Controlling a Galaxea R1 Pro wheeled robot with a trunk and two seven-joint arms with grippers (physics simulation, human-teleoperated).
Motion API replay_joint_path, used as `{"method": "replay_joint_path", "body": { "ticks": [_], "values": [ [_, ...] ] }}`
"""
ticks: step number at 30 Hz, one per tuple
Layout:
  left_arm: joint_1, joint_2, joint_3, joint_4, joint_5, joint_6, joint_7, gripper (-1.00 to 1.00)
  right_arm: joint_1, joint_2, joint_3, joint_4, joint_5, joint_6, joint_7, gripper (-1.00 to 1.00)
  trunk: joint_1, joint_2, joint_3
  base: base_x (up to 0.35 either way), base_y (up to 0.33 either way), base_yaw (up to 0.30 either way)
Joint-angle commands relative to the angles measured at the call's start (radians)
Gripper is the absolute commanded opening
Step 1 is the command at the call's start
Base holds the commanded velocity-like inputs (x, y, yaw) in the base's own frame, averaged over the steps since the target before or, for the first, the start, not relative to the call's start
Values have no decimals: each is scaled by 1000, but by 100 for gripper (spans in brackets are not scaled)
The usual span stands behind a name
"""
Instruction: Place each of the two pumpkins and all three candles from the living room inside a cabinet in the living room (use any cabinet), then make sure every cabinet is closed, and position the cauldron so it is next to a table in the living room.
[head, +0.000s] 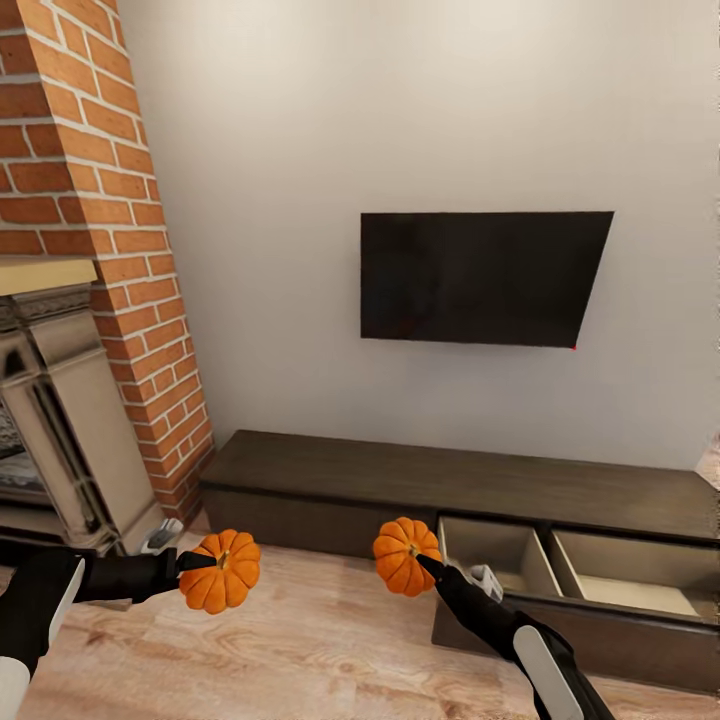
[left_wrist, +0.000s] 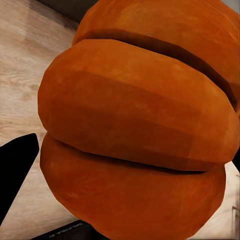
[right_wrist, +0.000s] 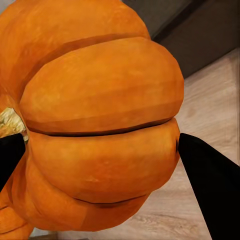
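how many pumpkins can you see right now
2. One pumpkin is held in the left gripper, above the wood floor. The other pumpkin is held in the right gripper, just beside the cabinet's open drawer.

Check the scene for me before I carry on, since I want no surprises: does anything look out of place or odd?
Only the cabinet: its drawer on the right stands pulled out, two compartments showing bare. Otherwise each gripper holds a pumpkin, left and right, above the wooden floor. Nothing looks spilled or damaged.
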Motion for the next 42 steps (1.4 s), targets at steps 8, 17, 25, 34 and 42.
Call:
{"method": "replay_joint_path", "body": {
  "ticks": [8, 17, 25, 34, 42],
  "values": [
    [0, 0, 0, 0, 0, -1, 1, -100, 0, 0, 3, 1, 1, -4, 3, -100, -31, 56, 12, 0, 0, -23],
    [0, 0, 0, 0, 0, -1, 1, -100, 0, -1, 3, 1, 0, -10, 7, -100, -65, 119, 36, 0, 0, 0],
    [0, 0, 0, 0, 0, -2, 0, -100, 0, 0, 3, 2, -1, -6, 8, -100, -69, 126, 39, 0, 0, -18],
    [0, 0, -1, 0, 0, -2, 1, -100, 0, 0, 3, 2, -1, -6, 9, -100, -69, 126, 39, 91, -90, -246],
    [0, 0, -1, 0, 0, -3, 2, -100, 0, 0, 3, 2, 0, -10, 9, -100, -69, 126, 39, 215, -222, -259]
  ]
}}
